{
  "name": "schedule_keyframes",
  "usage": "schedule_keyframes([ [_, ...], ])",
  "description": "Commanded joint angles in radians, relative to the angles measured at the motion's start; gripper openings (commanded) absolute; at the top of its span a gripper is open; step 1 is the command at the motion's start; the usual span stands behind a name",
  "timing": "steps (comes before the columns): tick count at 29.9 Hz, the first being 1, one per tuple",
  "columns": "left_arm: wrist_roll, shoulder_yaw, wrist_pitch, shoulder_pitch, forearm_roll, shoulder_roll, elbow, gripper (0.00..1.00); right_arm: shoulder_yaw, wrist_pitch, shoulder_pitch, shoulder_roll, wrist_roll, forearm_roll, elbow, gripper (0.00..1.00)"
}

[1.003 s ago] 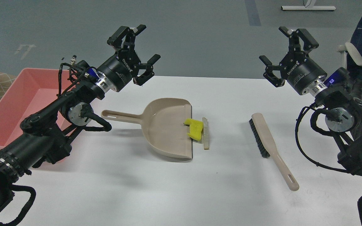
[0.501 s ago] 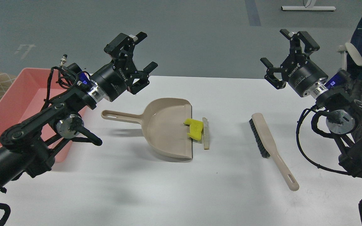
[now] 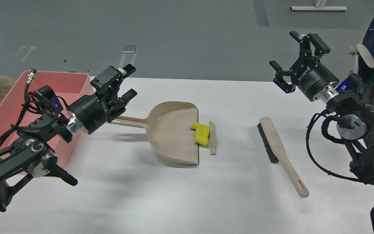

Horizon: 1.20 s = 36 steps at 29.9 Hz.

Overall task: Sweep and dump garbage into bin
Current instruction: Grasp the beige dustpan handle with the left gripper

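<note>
A yellow sponge (image 3: 201, 133) lies at the open lip of the beige dustpan (image 3: 170, 133) in the middle of the white table. A thin bread slice (image 3: 212, 138) lies on edge just right of the sponge, on the table. The salmon-pink bin (image 3: 18, 107) stands at the left table edge. My left gripper (image 3: 122, 83) is open and empty, high over the dustpan's handle end. My right gripper (image 3: 295, 58) is open and empty, raised at the far right above the table's back edge.
A beige hand brush (image 3: 279, 152) with dark bristles lies on the table right of the bread, handle toward the front. A person and a chair stand at the far right edge. Grey floor lies beyond the table.
My left arm has pulled back to the left, keeping its gripper high above the table. The right arm has barely moved.
</note>
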Motion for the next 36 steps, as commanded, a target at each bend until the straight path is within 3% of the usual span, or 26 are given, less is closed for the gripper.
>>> schedule_keyframes([
  [1, -0.005, -0.013, 0.020, 0.073, 0.064, 0.020, -0.042, 0.99, -0.003, 0.000, -0.003, -0.001, 0.000, 0.000, 0.000, 1.00],
  [8, -0.003, -0.016, 0.109, 0.186, 0.214, 0.011, -0.059, 0.99, 0.000, 0.000, -0.011, 0.001, 0.000, 0.000, 0.000, 1.00],
  [14, 0.001, -0.021, 0.134, 0.238, 0.270, -0.012, -0.042, 0.99, -0.001, 0.000, -0.011, 0.001, 0.000, 0.000, 0.000, 1.00],
  [27, 0.033, -0.018, 0.155, 0.235, 0.173, -0.154, 0.110, 0.99, -0.001, -0.001, -0.011, -0.002, 0.000, 0.000, -0.002, 1.00],
  [31, 0.033, -0.019, 0.210, 0.209, 0.170, -0.190, 0.180, 0.99, 0.000, -0.003, -0.011, -0.006, 0.000, 0.000, -0.002, 1.00],
  [36, 0.033, -0.021, 0.223, 0.177, 0.168, -0.242, 0.242, 0.99, 0.002, -0.004, -0.011, -0.006, 0.000, 0.000, -0.002, 1.00],
])
